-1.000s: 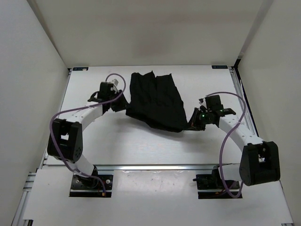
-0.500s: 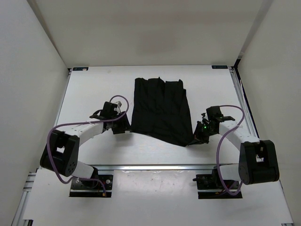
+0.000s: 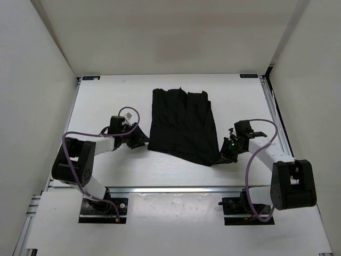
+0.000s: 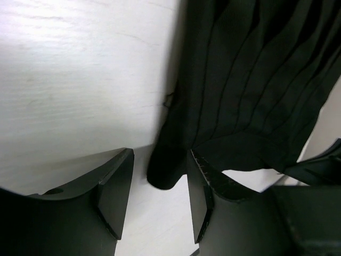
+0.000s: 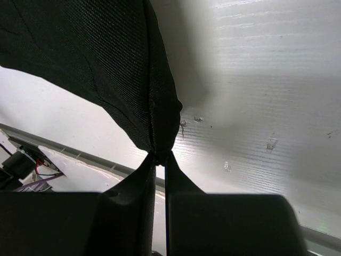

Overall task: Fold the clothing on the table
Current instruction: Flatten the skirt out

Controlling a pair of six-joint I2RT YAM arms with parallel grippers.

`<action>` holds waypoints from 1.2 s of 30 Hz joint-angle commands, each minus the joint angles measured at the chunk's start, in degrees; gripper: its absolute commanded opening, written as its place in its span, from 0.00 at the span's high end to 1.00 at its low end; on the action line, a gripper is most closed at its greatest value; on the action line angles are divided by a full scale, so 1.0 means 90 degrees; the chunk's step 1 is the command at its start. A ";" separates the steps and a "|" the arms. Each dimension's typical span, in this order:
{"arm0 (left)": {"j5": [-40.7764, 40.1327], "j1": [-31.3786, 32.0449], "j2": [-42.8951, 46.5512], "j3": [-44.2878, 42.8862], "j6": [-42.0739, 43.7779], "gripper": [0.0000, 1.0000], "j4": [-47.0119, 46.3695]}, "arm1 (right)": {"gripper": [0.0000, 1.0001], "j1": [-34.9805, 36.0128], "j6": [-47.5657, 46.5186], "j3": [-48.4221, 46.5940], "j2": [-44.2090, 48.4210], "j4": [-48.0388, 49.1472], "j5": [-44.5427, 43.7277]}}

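The clothing now lies spread flat in the middle of the tabletop, its near edge lower than it was a second ago. The left fingers stand parted, its near-left corner loose between them. The right fingers stay clenched on the near-right corner.

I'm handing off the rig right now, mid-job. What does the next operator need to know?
Left gripper: open, with the near-left corner of the clothing lying between its fingers, not clamped.
Right gripper: shut on the near-right corner.
Clothing: spread out mid-table, between the two arms.
Done: garment laid out, both near corners reached.
To do: no fold shows yet. Probably close the left gripper on its corner, then carry both corners toward the far edge.
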State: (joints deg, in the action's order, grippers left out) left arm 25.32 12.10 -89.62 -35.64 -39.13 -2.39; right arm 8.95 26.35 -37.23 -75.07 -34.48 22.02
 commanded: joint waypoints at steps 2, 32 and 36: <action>0.0360 0.0120 -0.0178 0.0063 -0.0202 0.45 -0.0642 | 1.00 -0.0115 -0.0125 0.0006 0.0186 -0.0172 -0.0073; -0.0342 0.0237 0.0447 -0.1755 0.1243 1.00 0.2209 | 1.00 -0.0467 -0.0222 -0.1127 0.0305 -0.0378 -0.0503; -0.0859 0.0248 0.0768 -0.1217 0.1320 0.68 0.2462 | 0.99 -0.0389 -0.0232 -0.0893 0.0187 -0.0709 -0.0961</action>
State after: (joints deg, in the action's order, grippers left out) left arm 25.54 15.11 -86.04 -49.69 -29.58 14.98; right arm 5.65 25.98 -46.15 -72.75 -36.42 19.55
